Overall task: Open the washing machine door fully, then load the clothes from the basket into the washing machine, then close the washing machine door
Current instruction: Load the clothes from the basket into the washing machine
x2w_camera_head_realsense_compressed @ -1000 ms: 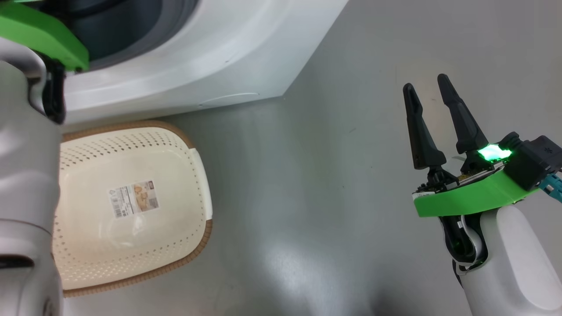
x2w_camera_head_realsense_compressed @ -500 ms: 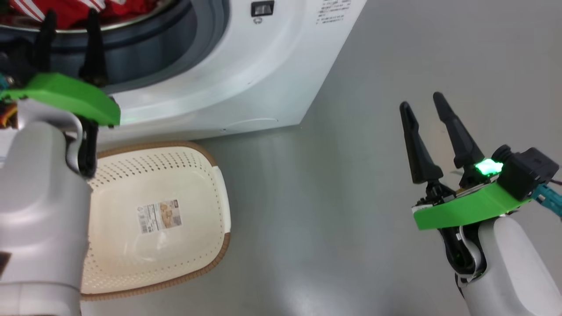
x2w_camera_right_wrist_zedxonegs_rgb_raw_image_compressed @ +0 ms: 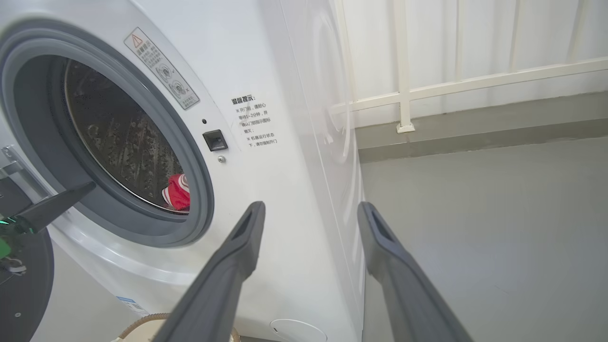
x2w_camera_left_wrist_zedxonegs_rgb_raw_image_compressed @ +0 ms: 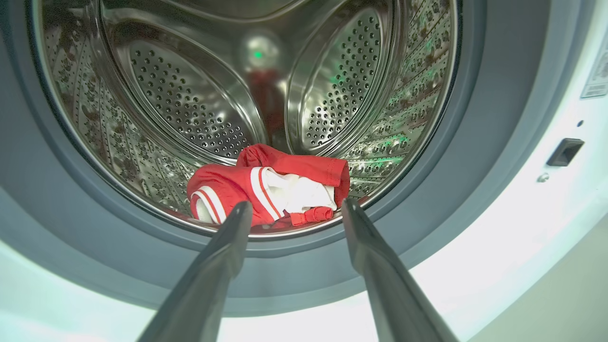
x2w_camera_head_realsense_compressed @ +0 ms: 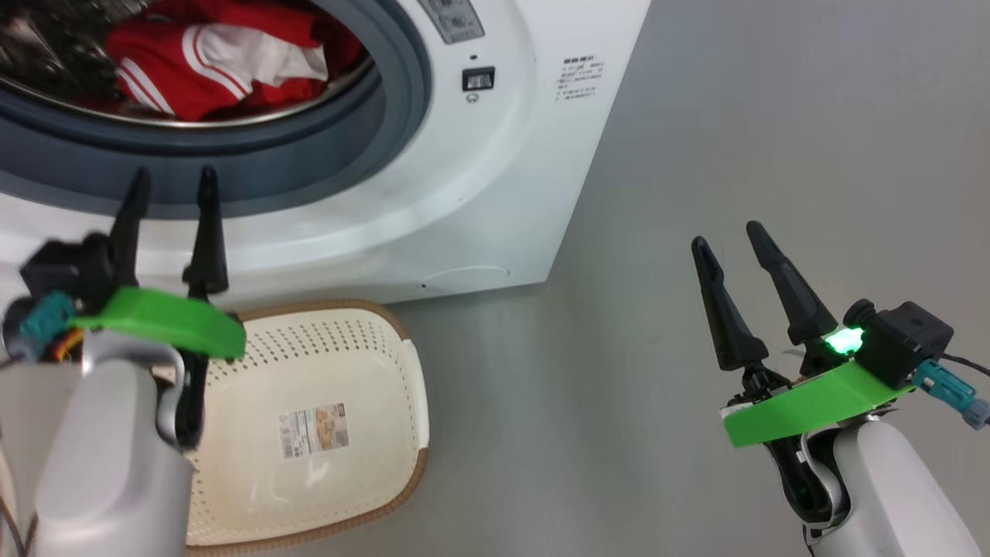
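The washing machine [x2w_camera_head_realsense_compressed: 479,178] stands with its mouth uncovered, and the red-and-white clothes [x2w_camera_head_realsense_compressed: 209,66] lie at the bottom of its steel drum [x2w_camera_left_wrist_zedxonegs_rgb_raw_image_compressed: 199,109]. My left gripper [x2w_camera_head_realsense_compressed: 172,182] is open and holds nothing, its tips just outside the grey gasket [x2w_camera_head_realsense_compressed: 309,166] below the clothes [x2w_camera_left_wrist_zedxonegs_rgb_raw_image_compressed: 270,187]. The cream basket [x2w_camera_head_realsense_compressed: 406,363] sits on the floor against the machine's front, with just a paper label [x2w_camera_head_realsense_compressed: 313,432] inside. My right gripper [x2w_camera_head_realsense_compressed: 727,236] is open over the floor to the machine's right. A dark round edge of the washing machine door [x2w_camera_right_wrist_zedxonegs_rgb_raw_image_compressed: 26,285] shows swung aside at lower left.
Grey floor [x2w_camera_head_realsense_compressed: 696,116] stretches to the right of the machine. A white railing [x2w_camera_right_wrist_zedxonegs_rgb_raw_image_compressed: 456,85] and a low kerb run behind it. The door latch slot [x2w_camera_right_wrist_zedxonegs_rgb_raw_image_compressed: 214,140] sits right of the drum mouth.
The head camera has tilted up, bringing the drum and clothes into sight. My left gripper has drawn back from the drum mouth to just below the gasket, still open. The right gripper has barely moved.
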{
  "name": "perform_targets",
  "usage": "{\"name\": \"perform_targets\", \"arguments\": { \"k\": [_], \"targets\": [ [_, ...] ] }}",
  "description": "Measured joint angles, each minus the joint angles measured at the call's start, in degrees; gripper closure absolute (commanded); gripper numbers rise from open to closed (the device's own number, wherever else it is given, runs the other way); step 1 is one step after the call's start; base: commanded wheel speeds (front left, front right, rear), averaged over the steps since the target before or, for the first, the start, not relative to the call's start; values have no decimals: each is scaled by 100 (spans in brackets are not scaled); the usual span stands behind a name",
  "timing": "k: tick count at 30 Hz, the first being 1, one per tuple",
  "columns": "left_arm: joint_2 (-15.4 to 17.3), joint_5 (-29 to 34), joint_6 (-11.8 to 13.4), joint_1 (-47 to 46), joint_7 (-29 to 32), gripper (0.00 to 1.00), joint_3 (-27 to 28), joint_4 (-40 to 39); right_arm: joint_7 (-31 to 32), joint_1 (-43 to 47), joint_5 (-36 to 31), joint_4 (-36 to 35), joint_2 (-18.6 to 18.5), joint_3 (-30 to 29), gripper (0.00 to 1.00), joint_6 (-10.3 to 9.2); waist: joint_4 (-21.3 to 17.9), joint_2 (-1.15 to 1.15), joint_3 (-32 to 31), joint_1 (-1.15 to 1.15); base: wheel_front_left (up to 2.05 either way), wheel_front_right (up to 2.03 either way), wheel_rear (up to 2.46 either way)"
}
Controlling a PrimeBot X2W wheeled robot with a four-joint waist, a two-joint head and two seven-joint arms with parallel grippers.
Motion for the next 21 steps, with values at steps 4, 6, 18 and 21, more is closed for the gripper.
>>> {"name": "perform_targets", "arguments": {
  "k": [4, 6, 18, 21],
  "targets": [
    [-30, -13, 3, 556, 1, 0, 49, -338, 0, 86, 8, 35, -29, 41, 0, 0, 41, 0, -236, 0, 0, 0, 0],
    [-38, -36, 10, 814, 1, 0, 80, -510, 0, 122, 9, 75, -43, 55, 0, 0, 64, 0, -352, 0, 0, 0, 0],
    [-137, -100, 62, 2015, 1, 0, 276, -1326, 0, 483, 120, 196, -140, 99, 0, 0, 267, 0, -964, 0, 0, 0, 0],
    [-157, -99, 62, 2224, 1, 0, 283, -1478, 0, 547, 126, 197, -156, 99, 0, 0, 330, 0, -1058, 0, 0, 0, 0]
  ]
}}
